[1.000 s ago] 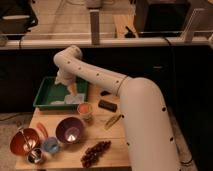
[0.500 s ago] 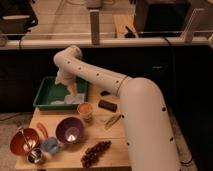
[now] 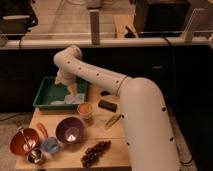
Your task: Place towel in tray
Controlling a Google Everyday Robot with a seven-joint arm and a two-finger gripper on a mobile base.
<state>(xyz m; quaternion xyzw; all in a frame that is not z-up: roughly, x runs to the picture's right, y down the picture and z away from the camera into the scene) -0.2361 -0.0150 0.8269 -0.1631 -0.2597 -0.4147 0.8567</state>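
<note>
A green tray (image 3: pixel 46 95) sits at the back left of the wooden table. A pale towel (image 3: pixel 75 99) lies inside it at the right end, draped near the tray's right wall. My white arm reaches from the right over the table and bends down into the tray. My gripper (image 3: pixel 70 88) hangs over the tray just above the towel.
On the table stand a purple bowl (image 3: pixel 69 130), a red bowl (image 3: pixel 24 141) with a utensil, a blue cup (image 3: pixel 50 145), an orange cup (image 3: pixel 85 109), a black block (image 3: pixel 107 105), a yellow-green item (image 3: pixel 112 121) and grapes (image 3: pixel 95 151). A dark counter runs behind.
</note>
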